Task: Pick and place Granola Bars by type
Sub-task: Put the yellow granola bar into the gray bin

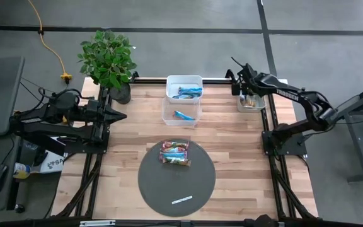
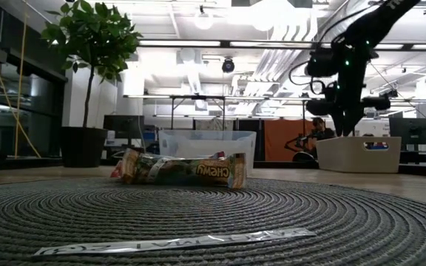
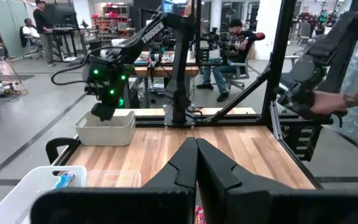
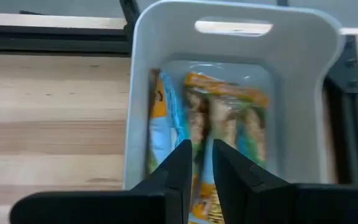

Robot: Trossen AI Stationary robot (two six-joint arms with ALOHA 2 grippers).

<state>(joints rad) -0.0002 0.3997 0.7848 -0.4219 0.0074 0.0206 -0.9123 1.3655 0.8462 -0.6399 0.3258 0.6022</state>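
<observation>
Right hand over the white bin

Our right hand (image 4: 196,163), fingers slightly apart, hovers above tan-and-green granola bars (image 4: 222,118) in the white bin (image 4: 294,74); more bars (image 1: 175,153) sit on the mat (image 1: 150,180); left hand (image 3: 196,163) closed.

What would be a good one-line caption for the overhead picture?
Right gripper hovers over the bin at the table's right edge, left gripper waits, granola bars remain on the round mat.

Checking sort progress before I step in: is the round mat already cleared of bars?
No. In the high view a small pile of bars lies on the mat, with a white strip near its front edge.
</observation>
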